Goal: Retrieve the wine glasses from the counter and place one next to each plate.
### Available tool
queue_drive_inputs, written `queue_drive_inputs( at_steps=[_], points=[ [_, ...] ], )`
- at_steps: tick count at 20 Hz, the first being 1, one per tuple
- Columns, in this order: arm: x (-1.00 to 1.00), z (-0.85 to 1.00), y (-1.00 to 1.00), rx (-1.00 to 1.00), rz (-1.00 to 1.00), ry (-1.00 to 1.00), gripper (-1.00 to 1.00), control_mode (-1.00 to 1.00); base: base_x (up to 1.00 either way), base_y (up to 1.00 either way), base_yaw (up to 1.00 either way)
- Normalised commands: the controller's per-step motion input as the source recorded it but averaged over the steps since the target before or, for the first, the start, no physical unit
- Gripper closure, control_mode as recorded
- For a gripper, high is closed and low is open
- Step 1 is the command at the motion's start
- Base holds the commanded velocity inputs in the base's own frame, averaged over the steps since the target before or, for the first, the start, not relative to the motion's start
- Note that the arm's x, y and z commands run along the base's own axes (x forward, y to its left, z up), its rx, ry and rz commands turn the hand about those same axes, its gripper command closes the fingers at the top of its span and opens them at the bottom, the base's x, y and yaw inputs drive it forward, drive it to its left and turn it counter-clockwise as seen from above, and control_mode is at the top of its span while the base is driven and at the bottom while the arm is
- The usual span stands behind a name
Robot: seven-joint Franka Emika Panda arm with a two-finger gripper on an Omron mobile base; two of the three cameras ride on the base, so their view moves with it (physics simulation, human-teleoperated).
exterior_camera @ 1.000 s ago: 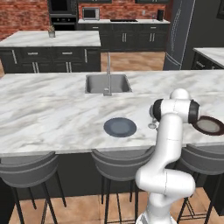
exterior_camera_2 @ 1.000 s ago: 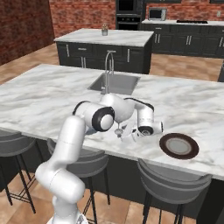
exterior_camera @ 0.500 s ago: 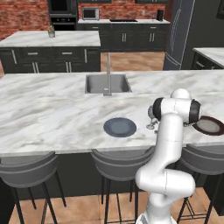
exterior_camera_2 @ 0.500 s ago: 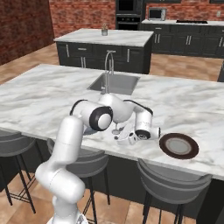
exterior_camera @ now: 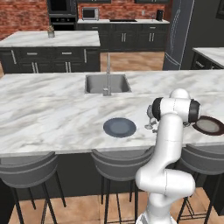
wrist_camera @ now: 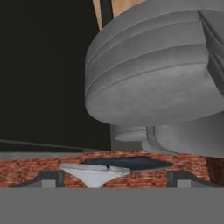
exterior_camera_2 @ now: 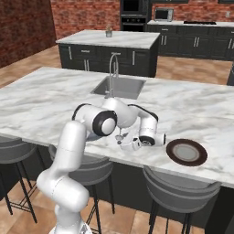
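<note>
— Which step is it at, do you think?

— I would say the first glass is done. The pincer (exterior_camera_2: 131,144) has its jaws wide apart, and the fingertips (wrist_camera: 50,178) have the wine glass between them; past them the hand camera looks at a grey stool seat (wrist_camera: 148,74). It holds nothing.

— And the glass?

— The wine glass (exterior_camera_2: 119,136) stands upright on its foot on the marble top (exterior_camera: 52,113), between the pincer's open tips. The blue-grey plate (exterior_camera: 119,127) lies just beyond the glass. The brown-rimmed plate (exterior_camera_2: 186,152) is on the other side, behind the hand, with no glass near it.

— So what comes next?

— To my judgement, the hand must draw back from the glass without knocking the stem. Then the base drives to the back counter (exterior_camera_2: 176,23) for the second glass, which goes next to the brown-rimmed plate
</note>
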Motion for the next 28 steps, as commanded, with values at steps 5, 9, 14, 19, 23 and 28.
queue_drive_inputs(
  at_steps=[5,9,14,19,23,28],
  points=[
    [-0.1,0.08,0.23,0.0,0.0,-0.32,-1.0,-1.0,0.0,0.0,0.0],
    [-0.26,0.25,-0.01,0.0,0.0,-0.47,-1.0,-1.0,0.0,0.0,0.0],
    [-0.27,0.25,-0.38,0.04,0.0,-0.18,-1.0,-1.0,0.0,0.0,0.0],
    [-0.44,0.94,-0.09,0.03,0.0,-0.02,-1.0,-1.0,0.0,0.0,0.0],
    [-0.56,1.0,-0.01,0.0,0.0,0.0,-1.0,-1.0,0.0,0.0,0.0],
    [-0.76,1.0,0.0,0.0,0.0,0.0,-1.0,-1.0,0.0,0.0,0.0]
  ],
)
